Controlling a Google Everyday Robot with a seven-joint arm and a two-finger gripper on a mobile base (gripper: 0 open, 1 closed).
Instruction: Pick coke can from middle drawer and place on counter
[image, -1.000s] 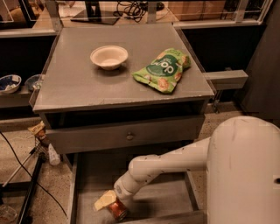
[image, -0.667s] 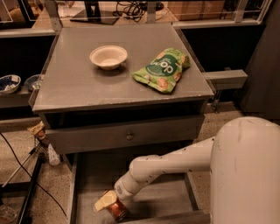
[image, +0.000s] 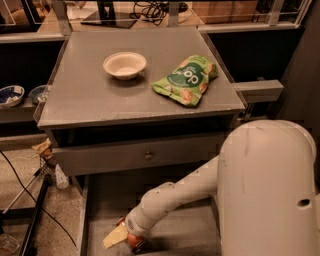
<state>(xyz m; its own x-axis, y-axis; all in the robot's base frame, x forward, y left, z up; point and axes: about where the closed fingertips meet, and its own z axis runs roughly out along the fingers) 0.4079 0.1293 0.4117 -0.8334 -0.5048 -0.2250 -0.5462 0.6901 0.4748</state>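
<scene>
The green snack bag reads roughly "pop".

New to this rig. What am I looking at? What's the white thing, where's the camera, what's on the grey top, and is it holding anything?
There is one camera view. It looks down from above, past the machine's own body; where it is mounted is not on record. The big white shape on the right is the robot's arm. The robot is a mobile base with that one arm, which ends in a two-finger claw. The arm reaches down into the open middle drawer, and the claw is low inside it, near the bottom edge of the picture. A bit of red shows right at the claw, probably the coke can. I cannot tell whether it is gripped. Above, the counter carries a white bowl and a green snack bag, lying apart. Below the counter sits a drawer front with a small knob.
</scene>
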